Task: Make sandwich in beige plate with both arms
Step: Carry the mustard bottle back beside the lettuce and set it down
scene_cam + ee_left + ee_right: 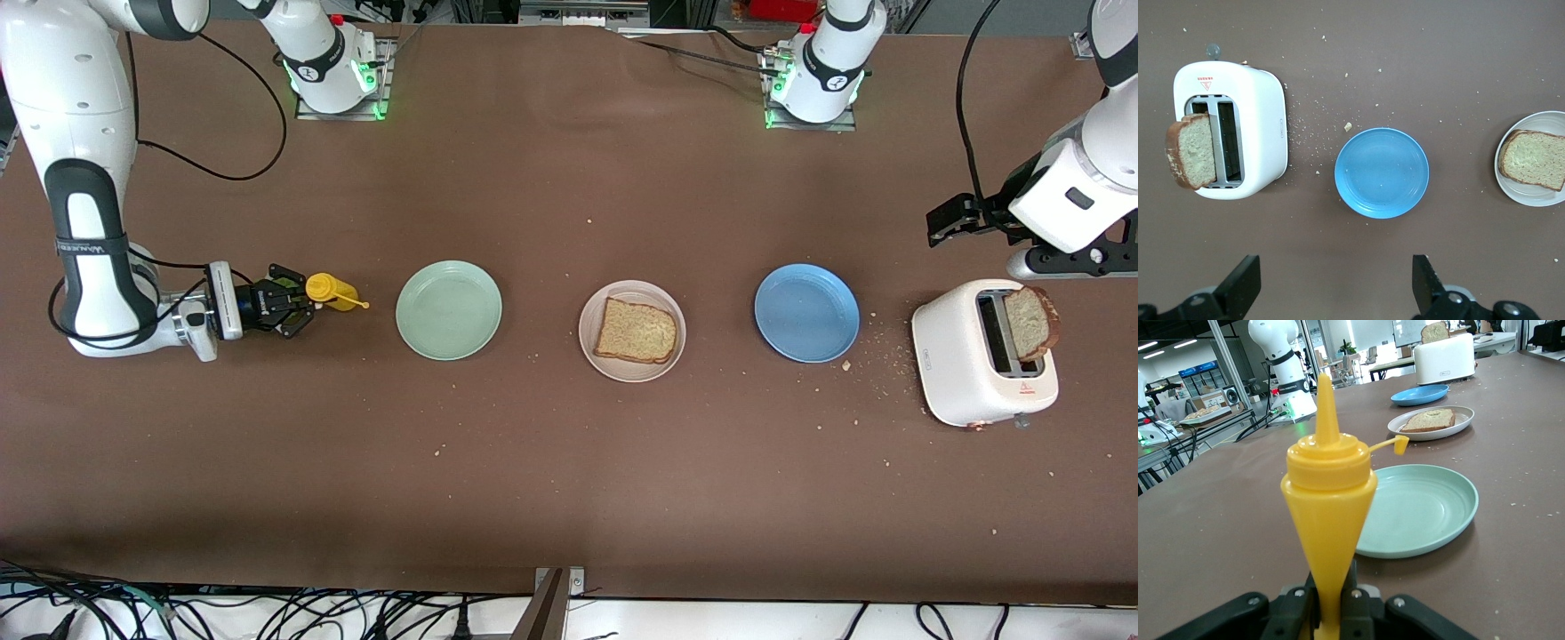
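The beige plate (pixel 633 288) (pixel 1538 198) (pixel 1431 437) sits mid-table with one toasted bread slice (pixel 636 332) (pixel 1533 159) (pixel 1429 419) lying flat on it. A second slice (pixel 1029 322) (pixel 1191 151) (pixel 1434 331) stands up out of a slot of the white toaster (pixel 965 373) (pixel 1261 120) at the left arm's end. My left gripper (pixel 944 222) (pixel 1336 283) hangs open and empty over bare table beside the toaster and the blue plate. My right gripper (pixel 289 302) (pixel 1335 587) is shut on a yellow squeeze bottle (pixel 331 290) (pixel 1328 493), held low beside the mint green plate, nozzle up.
A mint green plate (pixel 449 310) (pixel 1418 510) and a blue plate (pixel 806 312) (pixel 1381 173) flank the beige one, both empty. Crumbs are scattered round the toaster and blue plate. The arm bases stand at the table's edge farthest from the front camera.
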`<state>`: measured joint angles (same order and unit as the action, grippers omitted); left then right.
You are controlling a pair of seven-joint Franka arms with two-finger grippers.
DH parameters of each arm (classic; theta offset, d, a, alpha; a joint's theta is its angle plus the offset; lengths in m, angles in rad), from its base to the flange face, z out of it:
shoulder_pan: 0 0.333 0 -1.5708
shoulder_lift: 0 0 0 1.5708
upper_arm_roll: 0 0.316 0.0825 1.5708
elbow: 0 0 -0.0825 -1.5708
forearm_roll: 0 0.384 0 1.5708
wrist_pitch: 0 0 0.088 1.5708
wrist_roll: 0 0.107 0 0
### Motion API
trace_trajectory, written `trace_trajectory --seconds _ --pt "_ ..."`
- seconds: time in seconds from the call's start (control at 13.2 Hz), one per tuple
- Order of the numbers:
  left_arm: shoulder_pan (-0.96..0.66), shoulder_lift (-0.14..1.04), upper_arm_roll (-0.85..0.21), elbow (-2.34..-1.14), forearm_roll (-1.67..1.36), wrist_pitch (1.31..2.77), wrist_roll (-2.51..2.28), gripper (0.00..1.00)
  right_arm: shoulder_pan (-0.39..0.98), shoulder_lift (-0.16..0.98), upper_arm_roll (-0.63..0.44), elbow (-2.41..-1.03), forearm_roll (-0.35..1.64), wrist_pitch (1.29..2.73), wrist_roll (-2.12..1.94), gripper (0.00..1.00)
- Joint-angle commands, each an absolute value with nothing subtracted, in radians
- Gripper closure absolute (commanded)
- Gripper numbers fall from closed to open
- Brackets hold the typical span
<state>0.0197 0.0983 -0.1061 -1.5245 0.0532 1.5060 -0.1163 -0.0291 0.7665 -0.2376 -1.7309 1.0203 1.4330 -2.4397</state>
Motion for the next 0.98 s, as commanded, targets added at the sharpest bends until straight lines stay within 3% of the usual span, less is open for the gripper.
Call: trace_trajectory --seconds 0.0,0.15,0.3,0.53,0.6,0.91 --pt "0.018 0.087 -0.104 -1.529 0.031 1.496 -0.127 0.0 -0.041 0.79 -0.221 -1.724 1.061 1.417 -2.523 1.0" --pt "0.018 0.089 -0.104 -1.529 0.031 1.496 -0.127 0.0 -0.041 0.796 -0.222 -1.723 1.066 1.419 -2.537 1.0" --pt "0.018 0.087 -0.104 -1.529 0.031 1.496 -0.127 0.0 -0.041 0.796 -0.222 -1.72 1.066 1.424 -2.534 0.64" --pt "0.018 0.087 -0.104 -1.529 0.032 1.496 -0.123 0.0 -0.041 0.796 -0.222 -1.72 1.066 1.425 -2.504 0.23" --pt "0.018 0.087 -0.104 -1.529 0.031 1.496 -0.123 0.0 -0.044 0.796 -0.224 -1.718 1.065 1.419 -2.44 0.05" --pt "0.018 0.087 -0.104 -1.529 0.031 1.496 -0.124 0.0 -0.066 0.778 -0.274 -1.657 1.003 1.388 -2.291 0.02"
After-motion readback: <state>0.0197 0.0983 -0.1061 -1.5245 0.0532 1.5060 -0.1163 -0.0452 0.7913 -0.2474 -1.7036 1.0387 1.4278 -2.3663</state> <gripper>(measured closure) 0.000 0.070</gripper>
